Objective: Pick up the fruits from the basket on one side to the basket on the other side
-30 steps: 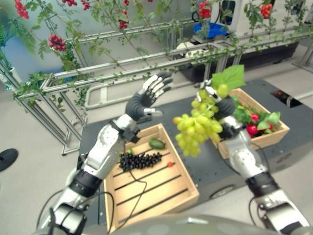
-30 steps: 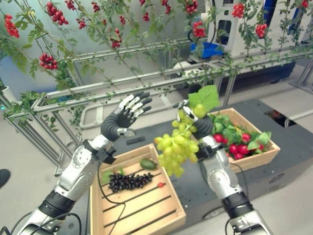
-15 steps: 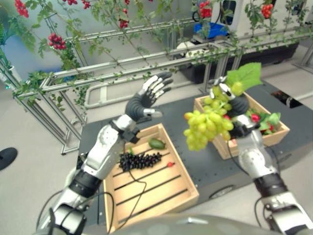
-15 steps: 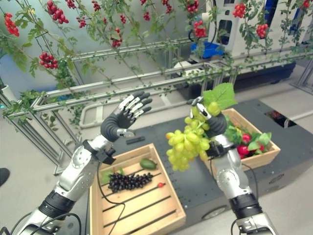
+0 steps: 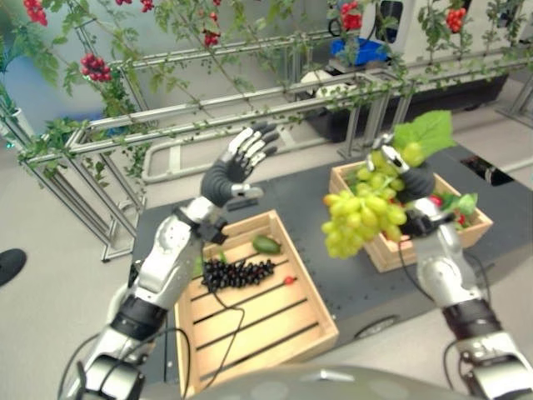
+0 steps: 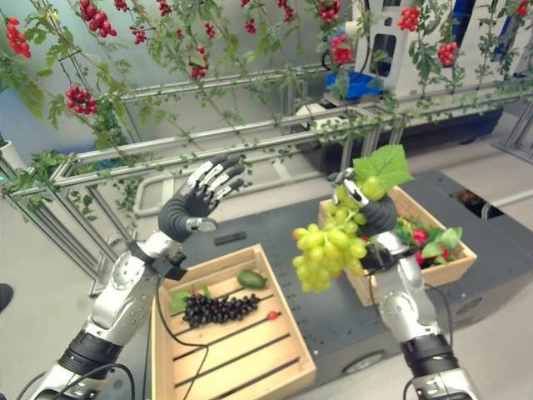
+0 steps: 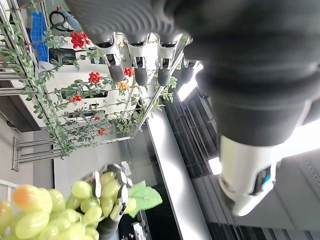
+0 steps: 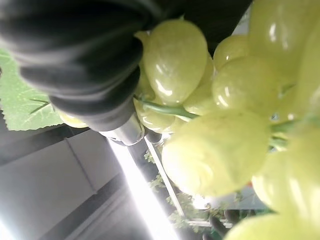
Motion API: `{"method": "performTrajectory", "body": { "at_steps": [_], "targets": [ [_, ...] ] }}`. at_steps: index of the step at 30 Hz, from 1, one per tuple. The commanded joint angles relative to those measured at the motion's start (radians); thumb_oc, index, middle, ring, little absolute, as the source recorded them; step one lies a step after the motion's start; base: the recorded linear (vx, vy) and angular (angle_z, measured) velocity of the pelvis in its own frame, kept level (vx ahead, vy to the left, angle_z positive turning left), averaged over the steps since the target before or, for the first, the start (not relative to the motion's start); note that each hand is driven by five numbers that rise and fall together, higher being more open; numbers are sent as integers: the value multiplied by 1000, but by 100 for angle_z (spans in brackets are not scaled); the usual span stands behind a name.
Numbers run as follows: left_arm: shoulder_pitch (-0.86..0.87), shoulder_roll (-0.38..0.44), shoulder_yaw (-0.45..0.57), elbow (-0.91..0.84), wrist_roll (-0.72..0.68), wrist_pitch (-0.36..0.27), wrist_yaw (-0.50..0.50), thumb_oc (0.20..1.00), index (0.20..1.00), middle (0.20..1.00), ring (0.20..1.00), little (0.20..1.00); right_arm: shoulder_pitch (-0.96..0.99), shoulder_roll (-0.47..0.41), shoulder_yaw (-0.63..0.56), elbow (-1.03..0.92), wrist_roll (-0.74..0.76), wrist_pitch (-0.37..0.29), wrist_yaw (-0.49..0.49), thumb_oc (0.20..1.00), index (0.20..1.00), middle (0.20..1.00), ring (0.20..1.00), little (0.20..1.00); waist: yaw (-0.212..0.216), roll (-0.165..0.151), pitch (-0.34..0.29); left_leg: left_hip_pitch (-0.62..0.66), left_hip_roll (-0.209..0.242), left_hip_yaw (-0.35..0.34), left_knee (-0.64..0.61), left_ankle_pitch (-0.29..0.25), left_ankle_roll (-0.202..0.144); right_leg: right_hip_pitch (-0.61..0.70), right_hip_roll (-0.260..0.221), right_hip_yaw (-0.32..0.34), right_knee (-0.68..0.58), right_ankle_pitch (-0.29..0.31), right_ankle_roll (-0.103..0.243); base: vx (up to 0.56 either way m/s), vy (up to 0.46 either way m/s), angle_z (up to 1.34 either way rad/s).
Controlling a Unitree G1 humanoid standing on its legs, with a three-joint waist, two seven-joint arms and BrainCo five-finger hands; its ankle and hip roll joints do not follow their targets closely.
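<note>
A big bunch of green grapes (image 5: 365,215) with a leaf (image 5: 426,132) on top hangs in the air, my right hand (image 5: 410,178) shut round its upper part. It hangs over the near left corner of the right wooden basket (image 5: 462,237), which holds red fruits (image 6: 415,237) and green leaves. The left wooden basket (image 5: 293,325) holds a bunch of dark grapes (image 5: 237,272), a green avocado (image 5: 266,244) and a small red fruit (image 5: 289,280). My left hand (image 5: 231,169) is raised above that basket's far edge, open and holding nothing. The green grapes (image 8: 220,150) press against the right hand's dark cover.
Both baskets stand on a dark low platform (image 5: 310,193). Behind it runs a metal rail frame (image 5: 208,112) draped with vines and red berry clusters (image 5: 95,68). A small dark flat object (image 6: 228,238) lies on the platform behind the left basket.
My right hand has carried the green grapes to the right, from over the gap by the left basket to the right basket's near corner. The left hand drifted slightly left.
</note>
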Motion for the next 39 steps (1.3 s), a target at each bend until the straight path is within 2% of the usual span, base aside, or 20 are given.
{"method": "performTrajectory", "body": {
  "at_steps": [1, 8, 9, 16, 21, 31, 35, 38, 39],
  "targets": [
    [12, 62, 78, -7, -43, -68, -11, 1000, 1000, 1000, 1000, 1000, -17, -12, -84, -59, -16, -48, 10, 200, 200, 200, 200, 200, -25, -84, -31, -5, -88, 18, 80, -123, 77, 46, -16, 7, -22, -7, 71, 0, 0, 0],
    [105, 128, 197, -67, -79, -73, -52, 1000, 1000, 1000, 1000, 1000, 77, -87, -180, -100, -34, -37, 31, 200, 200, 200, 200, 200, -24, -92, -22, -11, -94, 21, 79, -124, 78, 40, -20, 11, -26, 1, 78, 2, 10, -2],
    [137, 150, 240, -85, -101, -75, -68, 1000, 1000, 1000, 1000, 1000, 107, -110, -205, -116, -34, -28, 45, 200, 200, 200, 200, 200, -23, -94, -19, -14, -95, 24, 81, -124, 79, 37, -21, 14, -28, 4, 80, 0, 0, 0],
    [232, 226, 332, -124, -155, -70, -123, 1000, 1000, 1000, 1000, 1000, 225, -198, -272, -182, -28, 11, 117, 200, 200, 200, 200, 200, -30, -97, -9, -20, -100, 37, 84, -124, 80, 27, -23, 27, -31, 13, 84, -7, 16, -6],
    [288, 298, 370, -153, -194, -64, -159, 1000, 1000, 1000, 1000, 1000, 314, -275, -317, -245, -24, 36, 173, 200, 200, 200, 200, 200, -38, -100, -7, -23, -101, 50, 83, -123, 79, 17, -23, 43, -32, 21, 88, -12, 23, -7],
    [341, 382, 392, -195, -245, -63, -194, 1000, 1000, 1000, 1000, 1000, 429, -372, -350, -317, -39, 62, 228, 200, 200, 200, 200, 200, -73, -100, 10, -21, -110, 93, 80, -125, 89, -16, -22, 105, -21, 44, 103, -25, 40, -20],
    [312, 414, 374, -199, -248, -75, -189, 1000, 1000, 1000, 1000, 1000, 420, -391, -343, -310, -45, 57, 220, 200, 200, 200, 200, 200, -91, -94, 37, -36, -118, 139, 62, -109, 94, -65, -23, 150, -20, 79, 121, -114, 60, -47],
    [309, 424, 387, -203, -247, -82, -184, 1000, 1000, 1000, 1000, 1000, 388, -404, -323, -311, -45, 59, 218, 200, 200, 200, 200, 200, -92, -86, 65, -54, -118, 189, 69, -106, 96, -111, -28, 150, -10, 107, 134, -178, 12, -74],
    [309, 433, 405, -201, -250, -81, -172, 1000, 1000, 1000, 1000, 1000, 300, -418, -259, -304, -45, 59, 209, 200, 200, 200, 200, 200, -24, -74, 101, -86, -86, 267, 99, -102, 81, -158, -114, -107, 52, 95, 127, -158, -2, -133]
  ]
}}
